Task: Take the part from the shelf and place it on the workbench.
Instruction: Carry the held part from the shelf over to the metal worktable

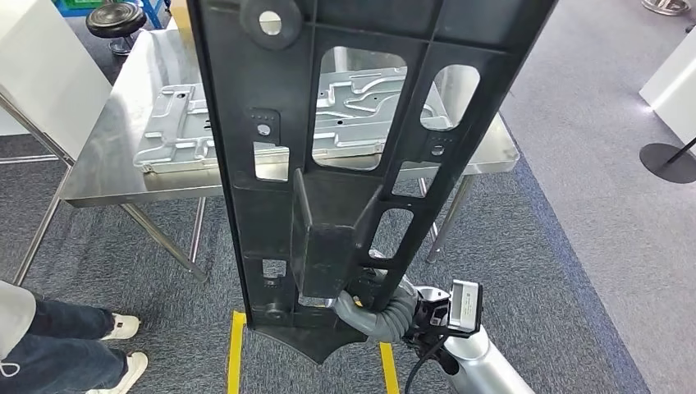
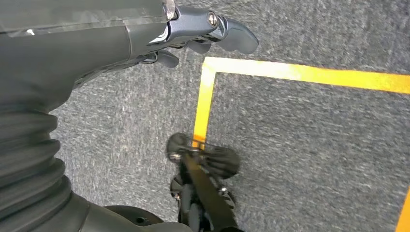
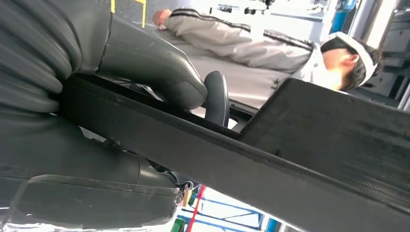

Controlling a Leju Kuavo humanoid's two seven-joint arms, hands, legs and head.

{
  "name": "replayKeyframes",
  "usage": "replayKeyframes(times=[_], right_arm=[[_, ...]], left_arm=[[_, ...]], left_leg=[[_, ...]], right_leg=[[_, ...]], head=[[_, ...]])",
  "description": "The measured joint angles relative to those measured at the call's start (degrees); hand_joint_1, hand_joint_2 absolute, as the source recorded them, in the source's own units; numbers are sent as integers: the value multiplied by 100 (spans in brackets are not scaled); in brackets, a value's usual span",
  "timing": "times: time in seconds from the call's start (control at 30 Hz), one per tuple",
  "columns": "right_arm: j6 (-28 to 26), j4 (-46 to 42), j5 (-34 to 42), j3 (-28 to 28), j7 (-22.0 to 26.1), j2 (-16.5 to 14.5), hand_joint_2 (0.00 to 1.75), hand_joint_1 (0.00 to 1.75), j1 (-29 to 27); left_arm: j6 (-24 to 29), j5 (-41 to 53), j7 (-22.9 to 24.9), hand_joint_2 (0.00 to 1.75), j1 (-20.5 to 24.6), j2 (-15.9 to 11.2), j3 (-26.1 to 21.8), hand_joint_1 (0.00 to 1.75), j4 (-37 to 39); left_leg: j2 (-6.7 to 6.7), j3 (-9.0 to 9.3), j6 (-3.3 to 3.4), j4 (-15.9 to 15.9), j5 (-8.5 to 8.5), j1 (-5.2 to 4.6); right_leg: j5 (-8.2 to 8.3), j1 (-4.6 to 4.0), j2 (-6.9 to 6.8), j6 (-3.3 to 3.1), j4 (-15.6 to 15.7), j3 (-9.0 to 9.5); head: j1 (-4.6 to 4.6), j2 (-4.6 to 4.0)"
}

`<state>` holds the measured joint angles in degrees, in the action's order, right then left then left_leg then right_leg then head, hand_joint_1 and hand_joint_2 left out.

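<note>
Shiny steel bench (image 1: 107, 176) ahead on grey carpet, a stamped silver metal panel (image 1: 176, 131) lying flat on it. Long black plastic frame part with cutout windows (image 1: 328, 148) stands upright in front of the bench, off its surface, gripped at its lower end by the right hand (image 1: 365, 289), thumb and fingers clamped over a rib. Left hand (image 2: 193, 34) hangs over yellow floor tape (image 2: 290, 72), fingers curled, holding nothing. Person's legs (image 1: 49, 341) left of the bench.

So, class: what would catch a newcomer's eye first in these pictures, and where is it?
A long black frame part stands upright close before the head camera, held low down by the right hand. Behind it a steel workbench bears a silver pressed panel. Yellow floor tape crosses grey carpet.
</note>
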<state>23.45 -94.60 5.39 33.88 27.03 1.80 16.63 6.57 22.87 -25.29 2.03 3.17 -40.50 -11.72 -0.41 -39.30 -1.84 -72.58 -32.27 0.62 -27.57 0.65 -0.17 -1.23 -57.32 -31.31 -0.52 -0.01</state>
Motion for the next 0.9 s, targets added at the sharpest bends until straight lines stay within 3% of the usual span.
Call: replayKeyframes(times=[0.07, 0.1, 0.17, 0.27, 0.33, 0.4, 0.43, 0.47, 0.5, 0.57, 0.63, 0.73, 0.8, 0.83, 0.9], right_arm=[[-27, 4, -26, 8, -7, 5, 175, 175, -1], [-37, 8, -47, 9, -15, 8, 175, 175, 1], [-72, 17, -102, 12, -42, 17, 175, 175, 5], [-121, 30, -165, 19, -89, 33, 175, 175, 42], [-130, 38, -177, 22, -98, 46, 175, 175, 86], [-130, 59, -182, 26, -101, 71, 175, 175, 99], [-128, 74, -187, 30, -107, 86, 175, 175, 93], [-127, 89, -192, 36, -111, 100, 175, 175, 86], [-126, 100, -196, 42, -116, 111, 175, 175, 83], [-127, 112, -194, 54, -119, 125, 175, 175, 88], [-130, 119, -173, 64, -113, 134, 175, 175, 96], [-133, 126, -151, 68, -72, 140, 175, 175, 91], [-145, 123, -165, 69, -13, 139, 175, 175, 85], [-161, 121, -179, 69, 27, 139, 175, 175, 79], [-207, 119, -227, 69, 99, 143, 175, 175, 39]], left_arm=[[2, 4, 2, 175, -6, 0, -8, 0, 0], [3, 10, 1, 175, -1, 0, -17, 0, 0], [4, 22, -3, 175, 27, 0, -33, 0, -1], [-5, 41, -13, 175, 38, 2, -42, 0, -1], [-14, 53, -17, 175, 34, 4, -45, 0, 0], [-20, 63, -19, 175, 36, 4, -48, 0, 0], [-21, 68, -19, 175, 36, 4, -50, 0, 0], [-21, 72, -19, 175, 32, 4, -54, 0, 0], [-21, 75, -18, 175, 29, 6, -57, 0, 0], [-22, 78, -15, 175, 19, 13, -62, 0, 0], [-22, 76, -11, 175, 15, 23, -70, 0, 0], [-16, 59, -5, 175, 12, 26, -89, 0, -1], [-3, 45, -5, 175, 19, 31, -98, 0, -2], [5, 39, -4, 175, 27, 34, -104, 0, -2], [18, 33, -6, 175, 27, 40, -121, 0, -2]], left_leg=[[101, 217, 56, 770, 585, -27], [176, 337, 95, 1113, 758, -58], [282, 434, 174, 1380, 798, -115], [145, 498, 272, 1471, 753, -85], [54, 594, 336, 1535, 729, -46], [-39, 649, 375, 1542, 679, -50], [-99, 682, 380, 1541, 648, -51], [-162, 723, 378, 1540, 614, -52], [-210, 773, 373, 1538, 576, -51], [-290, 885, 350, 1532, 478, -50], [-339, 952, 294, 1514, 384, -63], [-346, 971, 191, 1531, 307, -59], [-246, 948, 125, 1403, 207, -52], [-179, 847, 93, 1177, 103, -47], [-65, 418, 44, 407, -163, -21]], right_leg=[[-113, -10, -20, 20, 5, 163], [-164, -24, -33, 42, 7, 223], [-230, -51, -84, 99, 21, 274], [-326, -56, -176, 198, 7, 319], [-517, -45, -112, 247, -414, 137], [-774, -22, -36, 278, -1239, -376], [-812, -10, -25, 292, -1564, -631], [-739, 0, -21, 302, -1706, -803], [-545, 8, -18, 303, -1613, -857], [54, 14, -3, 273, -888, -687], [365, -6, 23, 217, -260, -482], [303, -24, 51, 123, -102, -421], [267, -6, 47, 61, -40, -342], [245, 8, 34, 34, -11, -289], [177, 8, 1, 5, 6, -207]], head=[[-1, -1], [-9, 0], [-16, 0], [-10, 1], [11, 1], [30, 1], [32, 0], [32, 0], [32, 0], [35, 1], [32, 0], [20, 0], [1, -1], [-11, -1], [-41, 0]])
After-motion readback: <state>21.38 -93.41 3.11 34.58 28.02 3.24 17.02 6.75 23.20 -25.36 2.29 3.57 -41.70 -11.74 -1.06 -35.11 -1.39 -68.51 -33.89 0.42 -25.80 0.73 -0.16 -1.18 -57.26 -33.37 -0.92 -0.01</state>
